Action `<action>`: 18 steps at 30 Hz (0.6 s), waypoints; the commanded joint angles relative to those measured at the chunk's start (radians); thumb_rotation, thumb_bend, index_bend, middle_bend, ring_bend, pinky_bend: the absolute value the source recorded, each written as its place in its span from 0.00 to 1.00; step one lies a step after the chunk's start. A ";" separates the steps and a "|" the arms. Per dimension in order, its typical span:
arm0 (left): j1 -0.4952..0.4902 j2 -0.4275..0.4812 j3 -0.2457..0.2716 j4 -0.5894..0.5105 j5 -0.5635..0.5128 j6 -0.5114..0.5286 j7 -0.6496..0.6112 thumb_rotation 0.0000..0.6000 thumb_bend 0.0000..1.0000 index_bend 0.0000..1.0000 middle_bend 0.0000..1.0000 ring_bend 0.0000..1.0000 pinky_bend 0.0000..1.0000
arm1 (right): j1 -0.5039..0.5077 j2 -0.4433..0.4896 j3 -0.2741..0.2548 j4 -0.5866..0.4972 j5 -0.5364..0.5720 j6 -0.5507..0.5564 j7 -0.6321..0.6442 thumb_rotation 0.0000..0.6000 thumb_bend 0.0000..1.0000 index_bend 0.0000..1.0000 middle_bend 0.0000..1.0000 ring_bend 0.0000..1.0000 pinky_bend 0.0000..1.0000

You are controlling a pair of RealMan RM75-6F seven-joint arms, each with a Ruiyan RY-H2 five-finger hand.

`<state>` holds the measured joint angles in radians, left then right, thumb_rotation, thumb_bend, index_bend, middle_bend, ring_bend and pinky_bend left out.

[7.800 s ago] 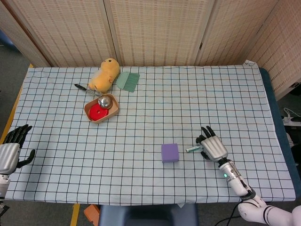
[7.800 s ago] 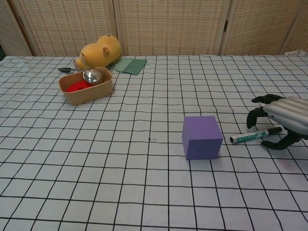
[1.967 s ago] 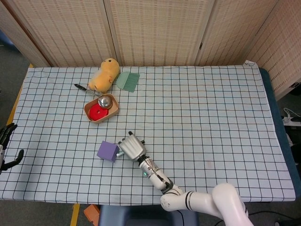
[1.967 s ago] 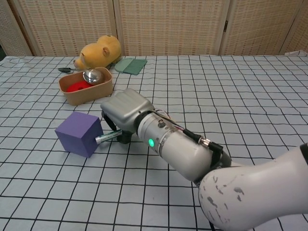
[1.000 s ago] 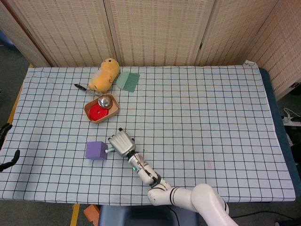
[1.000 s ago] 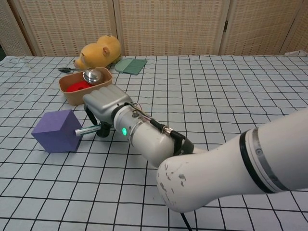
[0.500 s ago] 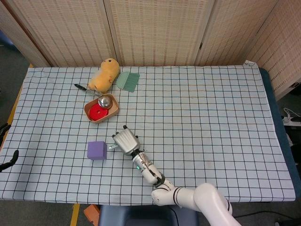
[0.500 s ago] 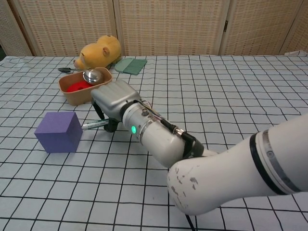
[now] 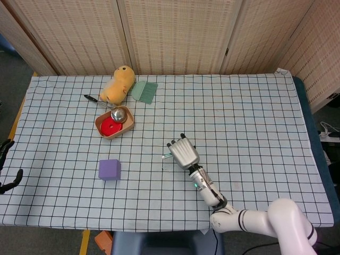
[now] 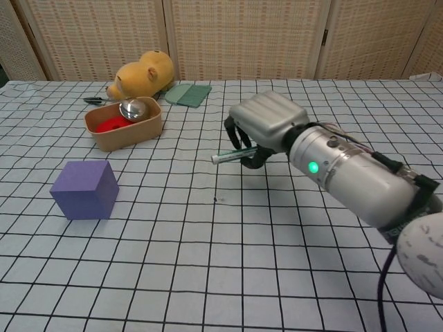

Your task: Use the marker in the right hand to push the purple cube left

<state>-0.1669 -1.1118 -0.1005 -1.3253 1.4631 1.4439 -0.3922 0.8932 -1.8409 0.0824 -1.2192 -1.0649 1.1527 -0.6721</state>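
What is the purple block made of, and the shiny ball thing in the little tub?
The purple cube looks like matte foam or soft plastic: flat colour, no shine. The round thing in the tan tub looks like polished metal, since it gleams like a mirror.

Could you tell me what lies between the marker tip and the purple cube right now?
Only bare checked cloth separates marker and cube, clearest in the head view.

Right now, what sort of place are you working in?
Probably a robot test room, not a home: a table under a checked grid cloth, woven folding screens behind it, and odd props like a purple cube and a plush toy.
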 commanded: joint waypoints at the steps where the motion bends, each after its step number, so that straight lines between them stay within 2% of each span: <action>1: -0.002 -0.001 0.000 0.000 -0.001 -0.004 0.003 1.00 0.45 0.00 0.00 0.00 0.09 | -0.083 0.068 -0.057 -0.052 -0.007 0.034 -0.009 1.00 0.41 0.95 0.86 0.64 0.33; 6: -0.004 -0.005 0.000 0.002 -0.006 -0.012 0.010 1.00 0.45 0.00 0.00 0.00 0.09 | -0.154 0.100 -0.086 -0.050 -0.021 0.029 0.053 1.00 0.41 0.84 0.84 0.61 0.33; 10: -0.005 -0.009 0.001 0.006 -0.008 -0.019 0.015 1.00 0.45 0.00 0.00 0.00 0.09 | -0.187 0.111 -0.096 -0.036 -0.031 0.004 0.091 1.00 0.41 0.70 0.69 0.53 0.32; 12: -0.008 -0.010 -0.001 0.006 -0.010 -0.022 0.017 1.00 0.45 0.00 0.00 0.00 0.09 | -0.195 0.123 -0.099 -0.043 -0.029 -0.019 0.097 1.00 0.41 0.57 0.59 0.46 0.29; 16: -0.011 -0.010 -0.002 0.007 -0.014 -0.030 0.019 1.00 0.45 0.00 0.00 0.00 0.09 | -0.202 0.178 -0.106 -0.110 0.015 -0.092 0.054 1.00 0.38 0.14 0.27 0.21 0.18; 17: -0.011 -0.010 -0.002 0.007 -0.014 -0.031 0.019 1.00 0.45 0.00 0.00 0.00 0.09 | -0.203 0.190 -0.105 -0.129 0.026 -0.101 0.045 1.00 0.35 0.06 0.19 0.14 0.15; 18: -0.012 -0.010 -0.003 0.007 -0.015 -0.031 0.019 1.00 0.45 0.00 0.00 0.00 0.09 | -0.205 0.201 -0.104 -0.148 0.035 -0.107 0.040 1.00 0.33 0.01 0.12 0.09 0.12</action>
<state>-0.1787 -1.1216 -0.1032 -1.3184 1.4486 1.4128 -0.3729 0.6943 -1.6693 -0.0200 -1.3283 -1.0564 1.0722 -0.6099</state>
